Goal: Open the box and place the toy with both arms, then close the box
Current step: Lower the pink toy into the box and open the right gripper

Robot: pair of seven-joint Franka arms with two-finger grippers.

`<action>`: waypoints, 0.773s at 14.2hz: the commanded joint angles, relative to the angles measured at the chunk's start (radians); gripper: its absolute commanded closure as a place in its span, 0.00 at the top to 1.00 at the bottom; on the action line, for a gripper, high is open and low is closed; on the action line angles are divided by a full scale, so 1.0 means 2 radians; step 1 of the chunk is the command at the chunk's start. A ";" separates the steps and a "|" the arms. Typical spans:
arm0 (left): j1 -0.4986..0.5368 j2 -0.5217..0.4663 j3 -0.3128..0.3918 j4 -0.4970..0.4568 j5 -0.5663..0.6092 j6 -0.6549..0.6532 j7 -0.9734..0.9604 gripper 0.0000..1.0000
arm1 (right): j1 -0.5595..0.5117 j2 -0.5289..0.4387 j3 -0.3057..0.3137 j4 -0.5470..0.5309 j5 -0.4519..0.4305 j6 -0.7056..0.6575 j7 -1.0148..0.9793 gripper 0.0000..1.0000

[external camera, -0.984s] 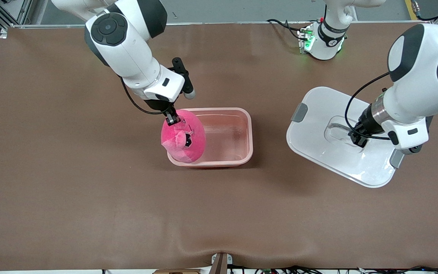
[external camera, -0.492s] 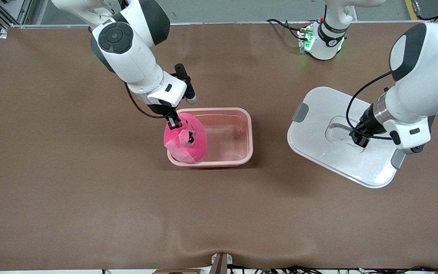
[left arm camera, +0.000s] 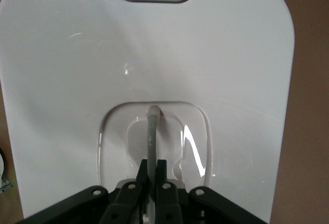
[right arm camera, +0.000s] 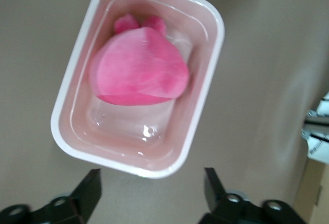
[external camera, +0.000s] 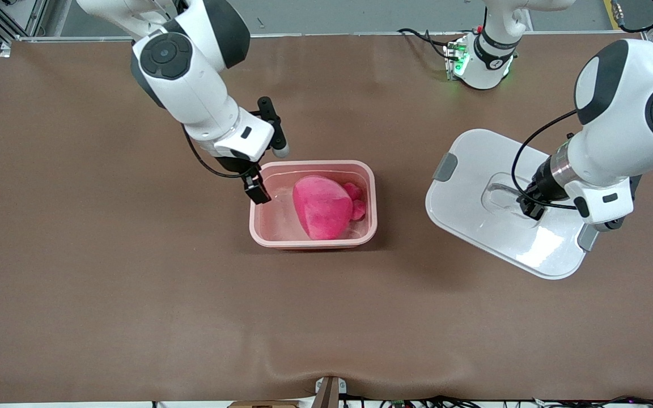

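Observation:
The pink box (external camera: pixel 315 243) stands in the middle of the table with its lid off. Inside it lies the hot-pink toy (external camera: pixel 323 208), toward the left arm's end of the tub. My right gripper (external camera: pixel 258 194) hangs open and empty over the box's rim at the right arm's end. In the right wrist view the toy (right arm camera: pixel 139 72) lies in the box (right arm camera: pixel 128 165), with the gripper (right arm camera: pixel 153 185) above the rim. My left gripper (external camera: pixel 530 208) is shut on the handle of the white lid (external camera: pixel 474 170). The left wrist view shows the handle (left arm camera: pixel 152 129) pinched in the gripper (left arm camera: pixel 152 166).
The lid has a grey clip (external camera: pixel 445 167) at one end and another (external camera: pixel 586 238) at the other, and it casts a shadow on the brown table cover (external camera: pixel 134 283). A green-lit unit (external camera: pixel 461 59) stands at the far edge of the table.
My right gripper has opened and let go of the toy, which dropped from the rim into the box. The left gripper has shifted the lid slightly.

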 commanded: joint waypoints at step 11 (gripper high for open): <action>-0.067 0.008 -0.007 0.006 -0.026 0.010 -0.141 0.00 | -0.108 -0.174 -0.106 -0.075 0.005 -0.172 0.238 1.00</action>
